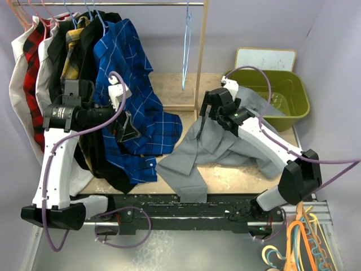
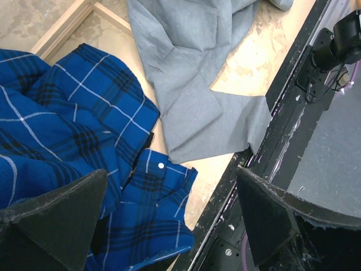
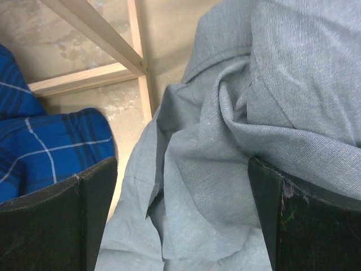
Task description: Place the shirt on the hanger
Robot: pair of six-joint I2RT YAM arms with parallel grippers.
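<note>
Right pincer (image 3: 180,164) (jaws wide apart) hovers over the crumpled shirt (image 1: 192,158).

The gripper (image 3: 177,169) has its two black fingers (image 3: 56,226) spread wide, one at each lower corner. Between them and beyond lies the plain light-grey soft fabric shirt (image 3: 225,113), rumpled into twisting folds, with a stitched seam edge running across its far part. Whether the fingers touch the cloth cannot be told. Just beside the left finger sits a blue checked shirt (image 3: 51,147). Ahead and to the left, pale wooden frame rails (image 3: 96,34) cross over the mottled beige bench (image 3: 73,51).
</note>
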